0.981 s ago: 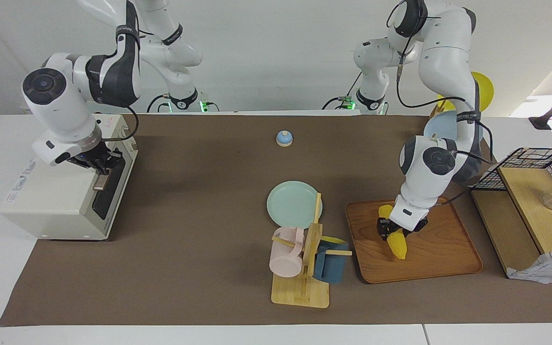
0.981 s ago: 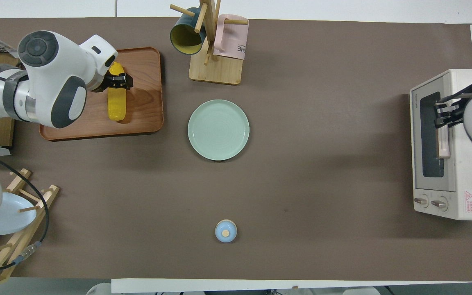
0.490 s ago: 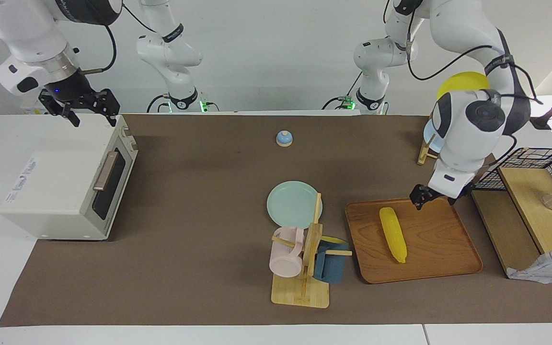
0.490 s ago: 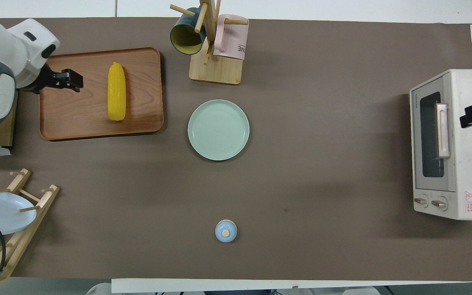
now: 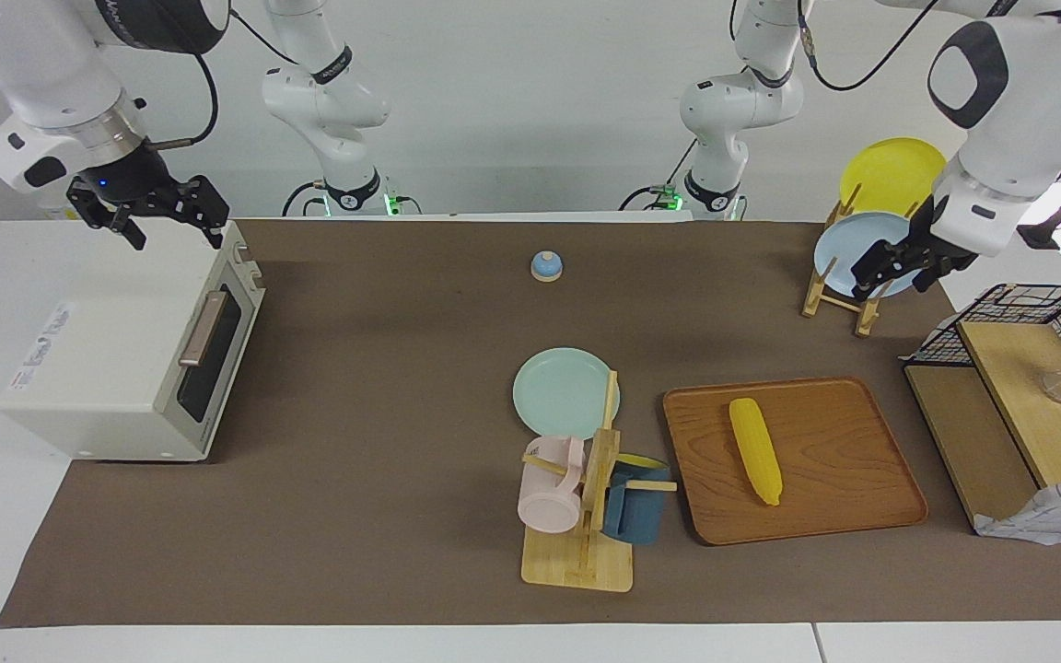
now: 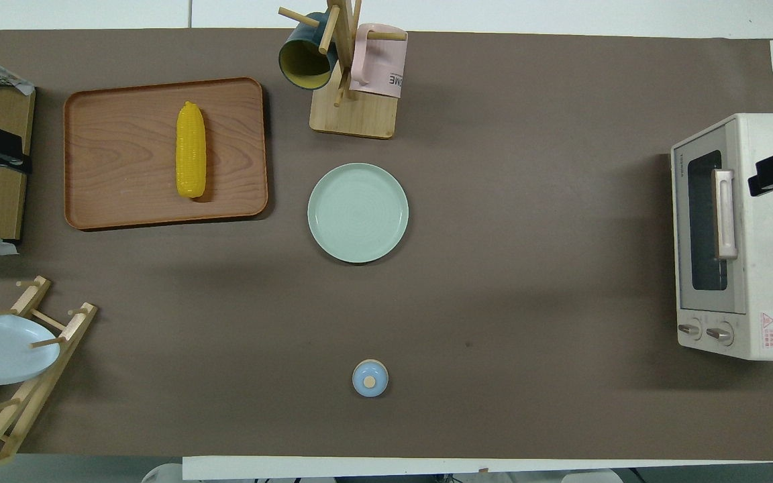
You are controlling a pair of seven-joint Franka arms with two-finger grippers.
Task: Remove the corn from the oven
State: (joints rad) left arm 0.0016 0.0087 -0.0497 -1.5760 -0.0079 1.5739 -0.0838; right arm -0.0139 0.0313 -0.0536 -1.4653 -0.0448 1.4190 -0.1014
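The corn (image 5: 755,449) lies on the wooden tray (image 5: 825,502) toward the left arm's end of the table; it also shows in the overhead view (image 6: 190,149) on the tray (image 6: 125,181). The cream oven (image 5: 107,368) stands at the right arm's end with its door shut and its tan handle (image 5: 202,329) free; it also shows in the overhead view (image 6: 762,268). My left gripper (image 5: 896,274) is open and empty, raised in the air by the wire-and-wood shelf. My right gripper (image 5: 171,230) is open and empty above the oven's top edge.
A pale green plate (image 5: 563,391) lies mid-table, beside a mug tree (image 5: 586,502) with a pink and a blue mug. A small blue knob (image 5: 546,265) sits nearer to the robots. A plate rack (image 5: 848,253) and a wire-and-wood shelf (image 5: 1019,405) stand at the left arm's end.
My left gripper let go of the corn on the tray and rose up toward the wire-and-wood shelf. My right gripper left the oven handle and rose above the oven.
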